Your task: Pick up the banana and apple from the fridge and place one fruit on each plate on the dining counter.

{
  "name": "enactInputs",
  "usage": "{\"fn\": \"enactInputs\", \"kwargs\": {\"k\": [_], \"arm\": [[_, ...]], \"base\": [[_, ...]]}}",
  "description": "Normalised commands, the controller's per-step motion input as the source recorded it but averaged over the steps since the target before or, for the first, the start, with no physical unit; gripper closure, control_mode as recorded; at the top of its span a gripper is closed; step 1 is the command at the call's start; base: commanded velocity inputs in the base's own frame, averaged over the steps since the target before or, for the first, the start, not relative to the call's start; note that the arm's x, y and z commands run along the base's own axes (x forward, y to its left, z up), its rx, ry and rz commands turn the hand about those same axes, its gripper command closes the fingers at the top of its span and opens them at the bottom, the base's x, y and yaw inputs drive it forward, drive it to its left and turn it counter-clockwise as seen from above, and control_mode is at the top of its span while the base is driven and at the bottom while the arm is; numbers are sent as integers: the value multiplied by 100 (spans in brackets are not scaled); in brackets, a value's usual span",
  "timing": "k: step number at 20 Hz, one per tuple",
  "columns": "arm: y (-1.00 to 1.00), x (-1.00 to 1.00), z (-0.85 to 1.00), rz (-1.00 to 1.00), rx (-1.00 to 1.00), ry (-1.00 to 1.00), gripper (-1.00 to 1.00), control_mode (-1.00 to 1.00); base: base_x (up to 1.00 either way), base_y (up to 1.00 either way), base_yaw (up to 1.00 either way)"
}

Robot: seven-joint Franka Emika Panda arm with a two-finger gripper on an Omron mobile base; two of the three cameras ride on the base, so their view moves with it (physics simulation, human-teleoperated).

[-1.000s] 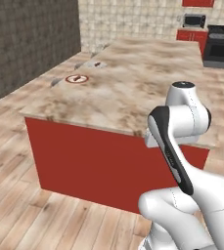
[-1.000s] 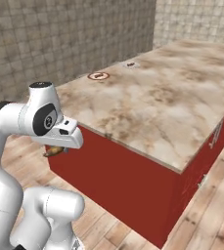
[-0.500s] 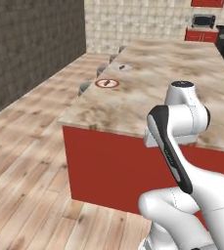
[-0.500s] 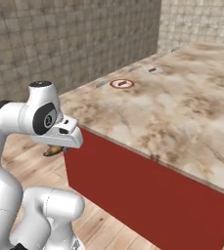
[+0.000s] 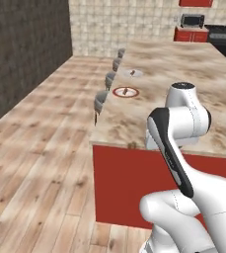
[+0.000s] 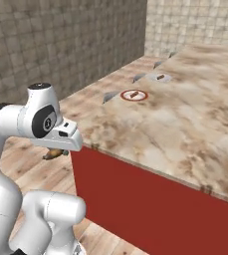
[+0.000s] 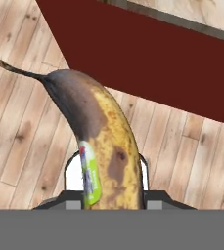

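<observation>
My gripper (image 7: pixel 111 197) is shut on the banana (image 7: pixel 101 132), a yellow fruit with brown blotches, a dark stem end and a sticker. It juts out from the hand over the wooden floor beside the counter's red base. In the right base view the banana (image 6: pixel 55 154) hangs under the hand at the left, short of the dining counter (image 6: pixel 185 124). On the marbled top lie the red-rimmed plate (image 5: pixel 126 92) (image 6: pixel 134 95) and, farther back, the pale plate (image 5: pixel 133 73) (image 6: pixel 160 77), each with a small brown piece on it.
Several grey seat backs (image 5: pixel 100 101) line the counter's left edge. Wooden floor (image 5: pixel 35 148) runs between the counter and a dark tiled wall (image 5: pixel 20 49). Red cabinets with a microwave (image 5: pixel 192 21) stand at the far back.
The whole picture has shifted as the base drove and turned: the counter's near corner and both plates now lie closer and more centred. The arm's pose and its hold on the banana are unchanged.
</observation>
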Motion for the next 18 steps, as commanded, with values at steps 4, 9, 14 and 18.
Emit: {"fn": "enactInputs", "kwargs": {"k": [4,9,14,18], "arm": [[0,0,0,0,0,0,100,100],[0,0,0,0,0,0,100,100],[0,0,0,0,0,0,100,100],[0,0,0,0,0,0,100,100]], "base": [[72,100,-27],[32,100,-28],[41,100,-29],[62,100,-37]]}}
